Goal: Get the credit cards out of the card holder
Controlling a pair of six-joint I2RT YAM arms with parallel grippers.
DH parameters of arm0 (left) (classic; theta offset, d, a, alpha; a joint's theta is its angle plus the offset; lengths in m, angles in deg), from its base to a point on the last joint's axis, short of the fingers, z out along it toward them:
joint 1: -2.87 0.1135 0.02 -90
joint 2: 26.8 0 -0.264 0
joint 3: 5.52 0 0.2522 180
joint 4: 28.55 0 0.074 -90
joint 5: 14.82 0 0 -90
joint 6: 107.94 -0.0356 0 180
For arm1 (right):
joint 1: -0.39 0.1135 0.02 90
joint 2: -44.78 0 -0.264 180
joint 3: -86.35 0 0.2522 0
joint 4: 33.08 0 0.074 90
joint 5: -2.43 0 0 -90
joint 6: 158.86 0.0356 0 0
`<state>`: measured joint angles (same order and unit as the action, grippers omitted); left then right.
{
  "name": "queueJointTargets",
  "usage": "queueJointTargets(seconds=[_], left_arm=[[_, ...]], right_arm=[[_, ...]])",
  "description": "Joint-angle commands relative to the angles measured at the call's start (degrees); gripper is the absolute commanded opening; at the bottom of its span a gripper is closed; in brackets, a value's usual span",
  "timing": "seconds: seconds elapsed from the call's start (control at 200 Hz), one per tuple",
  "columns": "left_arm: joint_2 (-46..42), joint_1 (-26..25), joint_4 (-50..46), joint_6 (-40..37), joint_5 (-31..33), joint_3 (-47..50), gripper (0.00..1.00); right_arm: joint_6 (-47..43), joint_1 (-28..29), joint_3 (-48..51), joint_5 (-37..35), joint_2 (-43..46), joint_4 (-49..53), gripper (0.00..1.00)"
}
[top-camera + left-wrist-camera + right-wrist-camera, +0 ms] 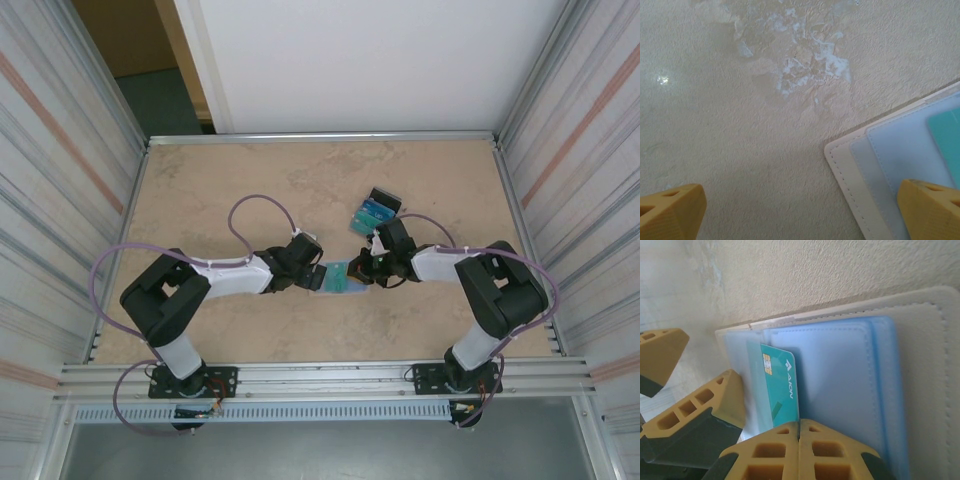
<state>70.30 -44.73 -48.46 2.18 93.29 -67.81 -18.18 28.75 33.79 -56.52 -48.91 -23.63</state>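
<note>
We are holding our right gripper (799,429) shut at the edge of a teal card (781,385), which is sitting partly inside a pale blue pocket of the open card holder (850,370). Our left gripper (800,215) is hanging with jaws wide apart, one finger (930,210) over the holder's corner. The holder is lying flat on the table (230,190) between both grippers, and other cards (372,212) are lying fanned just beyond it, to the far right

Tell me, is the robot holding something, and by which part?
The right gripper is shut at the edge of the teal card, holding nothing, over the open card holder. The left gripper is open, holding nothing.
</note>
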Motion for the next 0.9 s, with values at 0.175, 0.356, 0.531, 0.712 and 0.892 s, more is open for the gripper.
queueJointTargets(seconds=[0.175,0.356,0.531,0.712,0.892], left_arm=[[2.1,0.49,-4.27,-1.95,3.23,0.56,0.99],[3.07,-0.24,-4.86,-2.71,4.7,-0.06,0.99],[3.91,-0.92,-5.81,-2.67,5.72,-0.77,0.99],[4.06,-1.04,-6.04,-2.5,5.92,-0.6,0.99],[4.16,-1.11,-6.24,-2.41,5.98,-0.61,0.99]], right_arm=[[-3.06,-0.41,-1.98,-2.78,3.82,5.37,0.05],[-1.99,0.55,-2.02,-2.27,3.45,3.7,0.11],[-1.47,1.43,-2.17,-1.62,3.46,1.7,0.18],[-0.5,2.01,-1.83,0.04,2.74,-2.16,0.18],[0.65,2.22,-0.92,1.66,1.56,-6.71,0.17]])
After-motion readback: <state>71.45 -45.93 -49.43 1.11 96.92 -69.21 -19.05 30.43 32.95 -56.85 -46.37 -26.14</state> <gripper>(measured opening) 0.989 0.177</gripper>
